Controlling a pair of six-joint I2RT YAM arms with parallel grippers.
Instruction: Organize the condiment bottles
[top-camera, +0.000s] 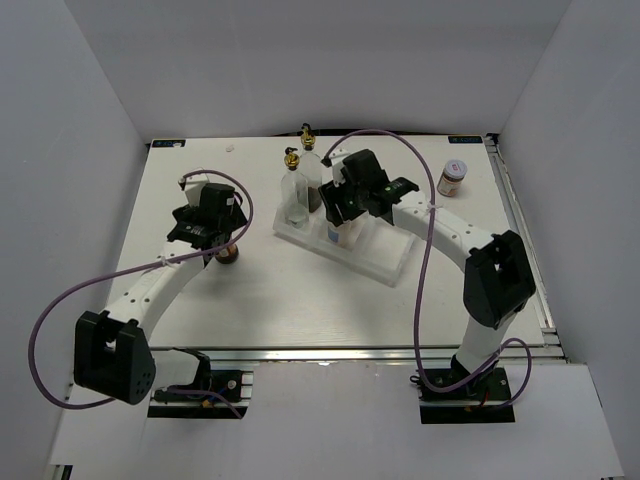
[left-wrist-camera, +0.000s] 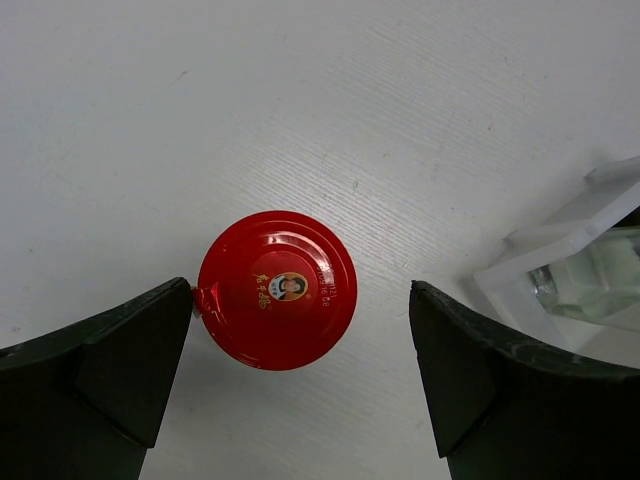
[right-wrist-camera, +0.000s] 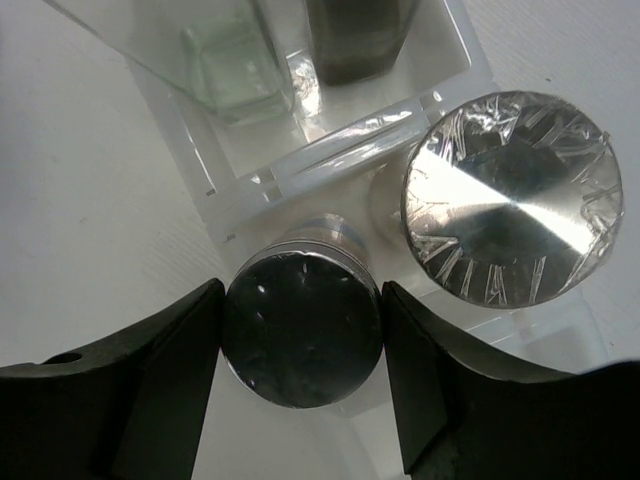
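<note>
Item: condiment bottles, sorting in progress. Right pincer (right-wrist-camera: 302, 300) grasps the perforated-cap shaker (right-wrist-camera: 302, 335), fingers pressed to both sides of its cap. The shaker stands in the tray (top-camera: 385, 268), in the compartment next to the one with the two glass bottles (top-camera: 293, 195) and just beside the foil-capped shaker (right-wrist-camera: 510, 195); whether it is seated cannot be told. Left pincer (left-wrist-camera: 300, 300) is released and hovers over the red-lidded jar (left-wrist-camera: 277, 290), upright on the worktop (top-camera: 300, 310) near the tray. Neither finger touches the lid. White-lidded jar (top-camera: 453, 178) stands well apart at the far right. Step judged: depositing the shaker. Next: let go and lift straight up; left to clench on the jar.
</note>
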